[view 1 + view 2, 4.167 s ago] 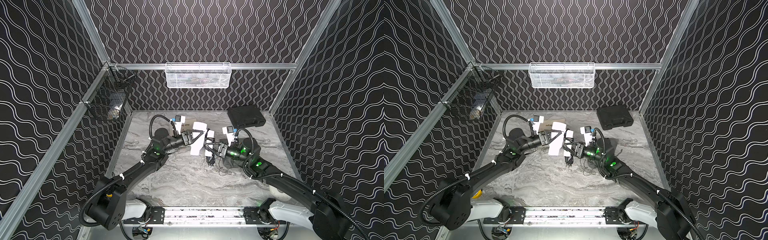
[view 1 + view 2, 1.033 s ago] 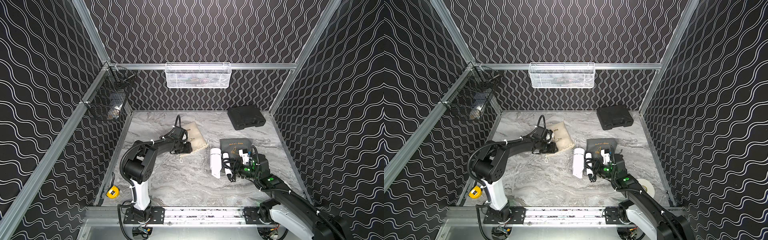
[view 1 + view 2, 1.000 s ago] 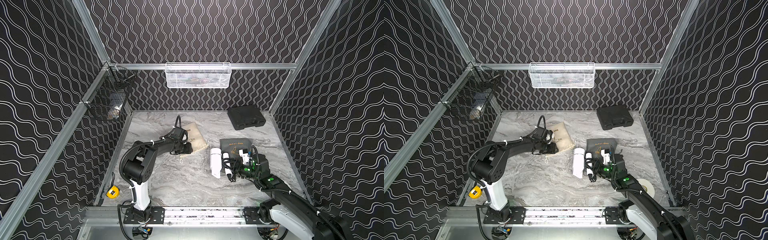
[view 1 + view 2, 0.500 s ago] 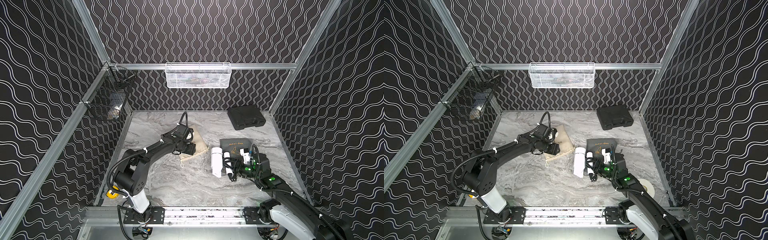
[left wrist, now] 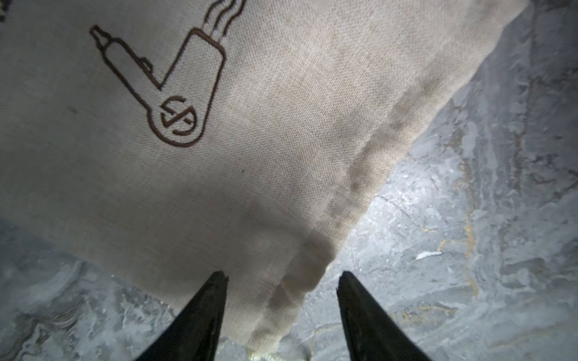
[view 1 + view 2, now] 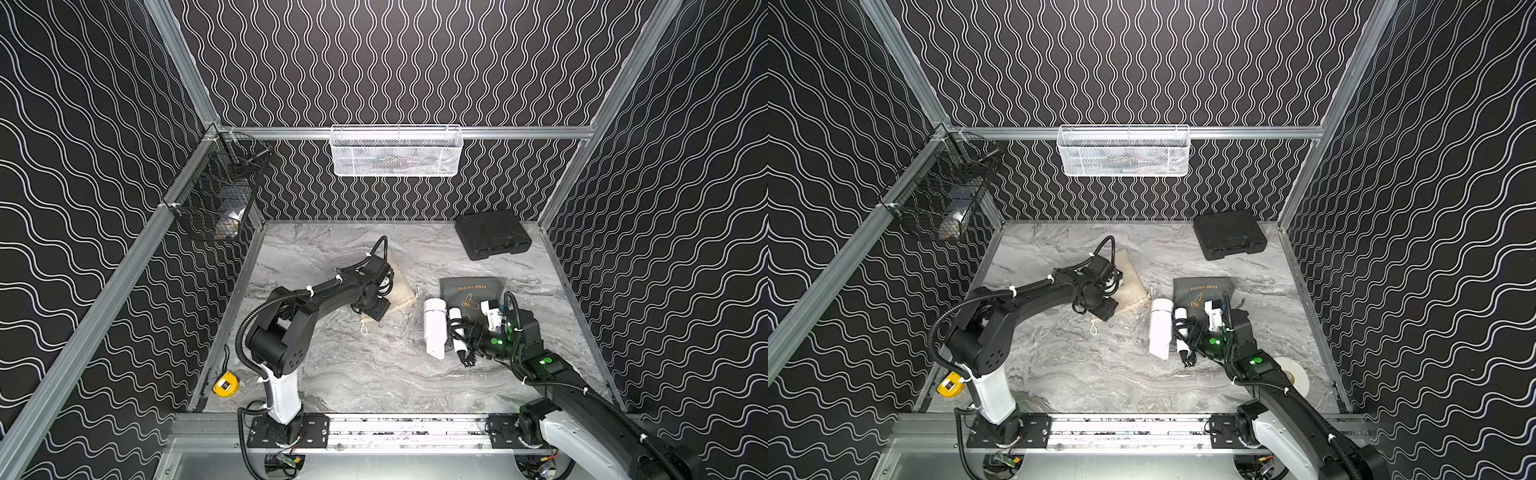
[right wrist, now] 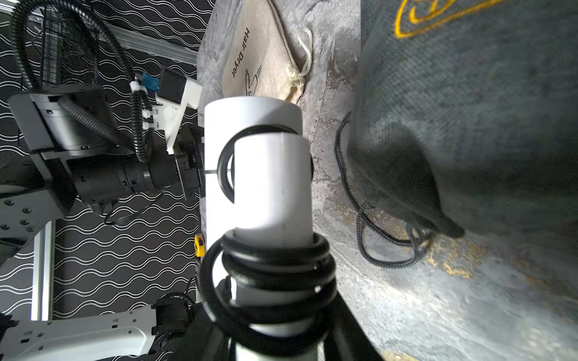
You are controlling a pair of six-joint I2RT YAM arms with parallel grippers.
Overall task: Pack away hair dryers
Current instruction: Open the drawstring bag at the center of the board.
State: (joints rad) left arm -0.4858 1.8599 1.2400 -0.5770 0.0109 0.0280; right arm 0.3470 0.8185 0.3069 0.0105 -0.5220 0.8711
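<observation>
- Dryer [image 6: 434, 328] of white plastic sits just to the 3 o'clock side of the middle of the marble table [image 6: 374, 374] in both top views, with its barrel running from 12 to 6 o'clock.
- Its handle is folded alongside the barrel on the 3 o'clock side and is wound with black cord [image 7: 269, 265]. The plug trails out toward 5 o'clock.
- The right gripper [image 6: 461, 337] reaches in from 4 o'clock and is clamped on that cord-wrapped handle. In the right wrist view the handle runs straight down between its dark fingers [image 7: 353, 331], and the barrel stands beyond them.
- The views do not show whether the dryer rests on the table or is held just above it.
- The grey pouch [image 6: 469, 291], with gold print, lies at 1 o'clock of the dryer and just beside it. Its dark drawstring [image 7: 375, 243] is looped on the table next to the handle.
- The beige pouch [image 6: 401, 286], printed "Hair Dryer", lies at 10 o'clock of the dryer, near it but apart.
- The left gripper [image 5: 281, 278] hangs over a flat corner of the beige pouch. Its jaws are spread, and the cloth corner lies between them with a gap on at least one side.
- The left gripper is well apart from the white dryer, at its 10 o'clock.
- A black hard case [image 6: 492, 235] lies closed at the table's 1 o'clock corner.
- A yellow tape measure [image 6: 225, 384] sits at the 8 o'clock edge.
</observation>
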